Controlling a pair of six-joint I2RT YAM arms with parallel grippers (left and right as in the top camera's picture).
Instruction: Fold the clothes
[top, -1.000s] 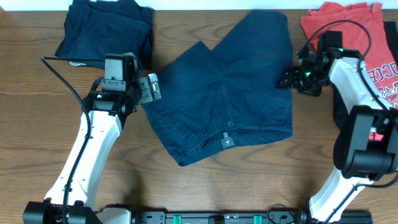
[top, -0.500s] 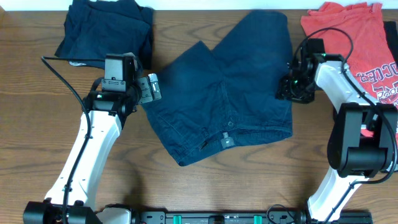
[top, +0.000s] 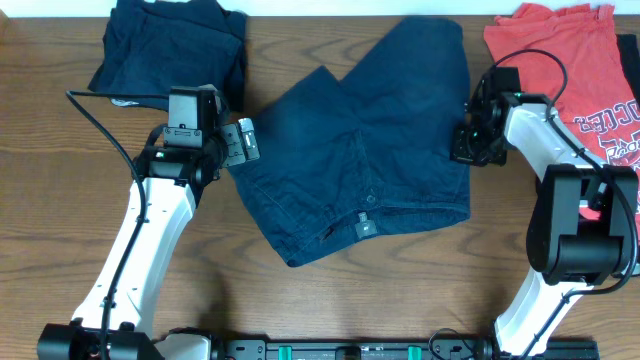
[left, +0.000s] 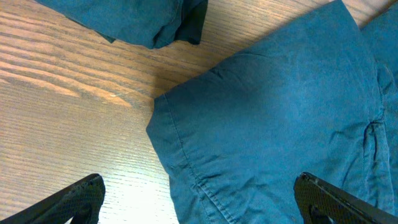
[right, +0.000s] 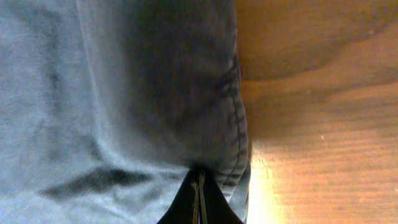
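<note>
Folded dark garment (top: 170, 45) at the far left of the counter (top: 60, 230), your left fingers (left: 81, 196) spread wide over the left hem of the navy shorts (top: 370, 130), shorts flat at mid-counter, your right fingers (right: 185, 206) pressed together, pinching the shorts' right edge, red shirt (top: 575, 55) far right.

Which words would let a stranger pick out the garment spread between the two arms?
Start at the wooden table. At its middle lie the navy shorts, spread open. Unlike the dark folded pile and red T-shirt, they show a waistband button.
</note>
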